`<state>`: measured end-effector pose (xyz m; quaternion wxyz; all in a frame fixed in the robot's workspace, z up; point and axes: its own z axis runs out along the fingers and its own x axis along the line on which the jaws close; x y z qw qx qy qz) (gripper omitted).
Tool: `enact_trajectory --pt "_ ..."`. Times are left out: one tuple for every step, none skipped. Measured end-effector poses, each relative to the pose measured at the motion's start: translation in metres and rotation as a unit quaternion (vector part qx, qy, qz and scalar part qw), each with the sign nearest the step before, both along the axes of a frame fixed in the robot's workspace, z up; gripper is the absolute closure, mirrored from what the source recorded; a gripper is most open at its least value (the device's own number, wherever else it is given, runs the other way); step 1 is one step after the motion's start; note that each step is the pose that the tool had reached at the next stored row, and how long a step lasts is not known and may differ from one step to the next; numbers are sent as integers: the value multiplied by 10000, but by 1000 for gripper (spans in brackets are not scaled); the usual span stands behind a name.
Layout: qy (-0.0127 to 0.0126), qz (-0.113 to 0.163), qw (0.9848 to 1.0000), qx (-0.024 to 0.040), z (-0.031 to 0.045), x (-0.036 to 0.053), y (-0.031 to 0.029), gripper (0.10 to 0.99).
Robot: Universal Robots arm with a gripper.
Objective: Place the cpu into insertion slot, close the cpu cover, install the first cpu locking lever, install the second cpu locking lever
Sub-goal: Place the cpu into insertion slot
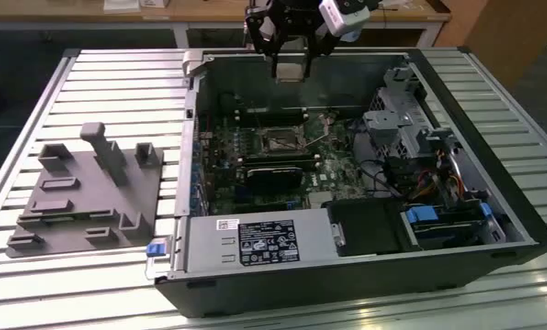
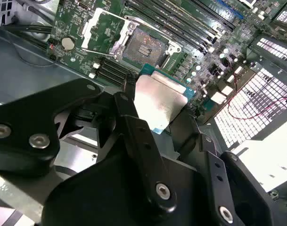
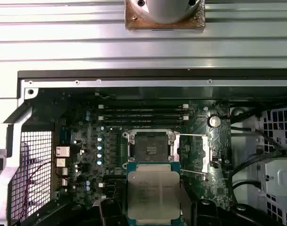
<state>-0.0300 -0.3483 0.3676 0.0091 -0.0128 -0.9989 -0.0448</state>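
Gripper: you have the gripper (image 1: 290, 69) up over the slot in the open case (image 1: 493, 206), above the board (image 1: 333, 168).
Fingers: the black fingers (image 2: 134, 122) are closed on the cpu, one against each of two opposite edges, as both wrist views show.
Cpu: you hold the cpu (image 3: 152, 195) in the air with its pale metal face towards the wrist. It is not seated and sits clear of the slot.
Slot: the slot (image 3: 150, 143) lies bare, with its dark centre exposed. In the exterior view it sits near the middle of the board, roughly below the gripper.
Cover: the cover (image 3: 204, 157) is swung open and lies just beside the slot. A thin metal rod runs along its edge.
Case: it lies on its side on a slatted metal table (image 1: 117, 89), and the labelled power supply (image 1: 254, 244) sits at its near end.
Other items: a grey fixture (image 1: 80, 192) rests on the table at the exterior view's left, close beside the case.
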Motion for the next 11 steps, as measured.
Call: enact_trajectory --pt "0 0 10000 0 0 0 0 549" --pt "0 0 10000 0 0 0 0 549" --pt "0 0 10000 0 0 0 0 549" --pt "0 0 10000 0 0 0 0 549" --pt "0 0 10000 0 0 0 0 549" --pt "-1 0 10000 -1 0 0 0 549" --pt "-5 0 10000 0 -2 0 0 549" --pt "-11 0 10000 1 -7 0 1 549" --pt "-16 0 10000 0 -11 0 0 549" --pt "-19 0 10000 0 -17 0 0 549" --pt "-22 0 10000 0 -25 0 0 549"
